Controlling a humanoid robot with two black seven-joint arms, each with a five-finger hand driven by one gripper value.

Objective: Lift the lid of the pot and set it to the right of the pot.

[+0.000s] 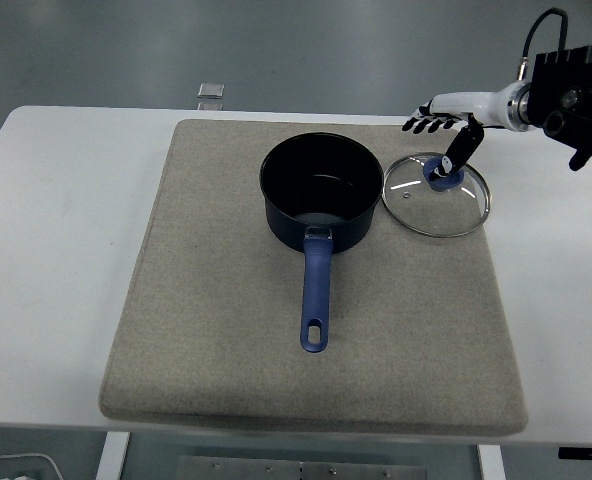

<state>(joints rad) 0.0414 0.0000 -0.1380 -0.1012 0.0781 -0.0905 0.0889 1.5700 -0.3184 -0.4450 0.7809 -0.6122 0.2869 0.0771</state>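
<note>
Dark blue pot (pixel 322 195), blue handle (pixel 316 297), clear glass lid (pixel 436 194), beige mat (pixel 206 330)

White table carrying one wide mat

The white table (pixel 66 230) is bearing a grey-beige mat (pixel 226 370) that is covering most of its middle, while a small pale square object (pixel 211 92) is sitting at the far edge, just beyond the mat's far left corner.

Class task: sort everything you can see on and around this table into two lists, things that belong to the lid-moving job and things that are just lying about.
Belongs to the job:
- pot, uncovered, blue handle toward the near edge
- glass lid, flat on the mat to the pot's right
- right hand, fingers spread above the lid's knob

Just lying about:
- grey mat under pot and lid
- small object at the table's far edge
</note>
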